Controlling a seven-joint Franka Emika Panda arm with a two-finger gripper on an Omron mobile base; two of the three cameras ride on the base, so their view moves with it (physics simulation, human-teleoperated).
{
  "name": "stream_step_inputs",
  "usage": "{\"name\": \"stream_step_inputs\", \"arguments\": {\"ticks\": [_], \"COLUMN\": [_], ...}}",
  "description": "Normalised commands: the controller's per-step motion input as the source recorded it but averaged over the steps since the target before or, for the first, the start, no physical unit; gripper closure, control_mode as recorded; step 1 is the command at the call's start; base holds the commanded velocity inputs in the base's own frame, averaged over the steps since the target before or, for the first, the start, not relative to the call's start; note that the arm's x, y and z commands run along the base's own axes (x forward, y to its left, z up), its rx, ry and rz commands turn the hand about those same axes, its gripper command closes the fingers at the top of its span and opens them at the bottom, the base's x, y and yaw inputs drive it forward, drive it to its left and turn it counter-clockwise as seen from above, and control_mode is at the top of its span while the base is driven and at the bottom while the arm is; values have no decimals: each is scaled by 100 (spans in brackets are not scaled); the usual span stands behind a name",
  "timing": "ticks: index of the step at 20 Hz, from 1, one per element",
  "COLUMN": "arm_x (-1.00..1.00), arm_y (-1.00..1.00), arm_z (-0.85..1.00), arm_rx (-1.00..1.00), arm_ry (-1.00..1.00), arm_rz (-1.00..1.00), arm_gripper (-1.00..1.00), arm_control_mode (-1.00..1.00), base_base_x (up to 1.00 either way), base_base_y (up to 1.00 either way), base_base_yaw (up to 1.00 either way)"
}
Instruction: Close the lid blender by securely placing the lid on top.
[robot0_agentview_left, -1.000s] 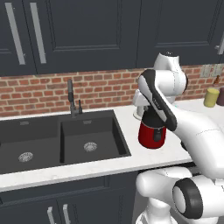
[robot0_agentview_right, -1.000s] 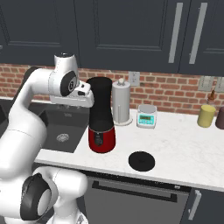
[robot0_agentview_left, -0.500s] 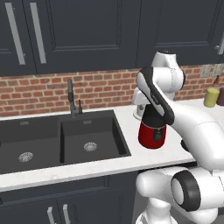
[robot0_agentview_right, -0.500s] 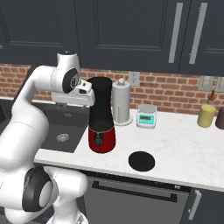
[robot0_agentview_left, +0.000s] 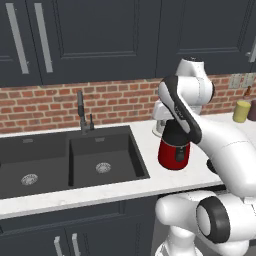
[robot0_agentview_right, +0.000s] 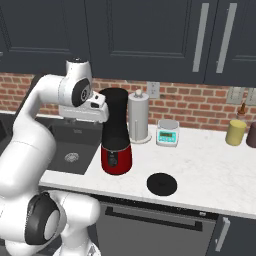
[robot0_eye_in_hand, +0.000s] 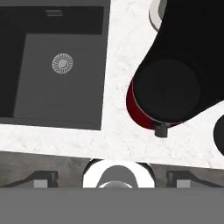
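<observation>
My gripper hangs high over the counter, fingers spread wide and holding nothing. The blender stands left of centre in the right base view, open-topped; its black lid lies flat at lower centre, just beside it.

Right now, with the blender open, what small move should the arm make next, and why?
Probably swing the gripper toward the lid and start lowering. The lid lies flat on the counter, in front and to the right of the blender. The gripper hangs high beside the jar, above the sink edge, holding nothing. Its fingers look spread, so it can go straight there.
</observation>
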Motion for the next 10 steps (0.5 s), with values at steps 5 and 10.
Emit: {"name": "stream_step_inputs", "arguments": {"ticks": [5,10], "arm_x": [-18,-32], "arm_y": [-78,-100], "arm_z": [4,0], "arm_rx": [0,-2], "arm_ry": [-1,0], "arm_rz": [-2,0], "arm_gripper": [-100,-100], "arm_control_mode": [-100,-100], "base_base_x": [0,0], "base_base_y": [0,0], "base_base_yaw": [0,0]}}
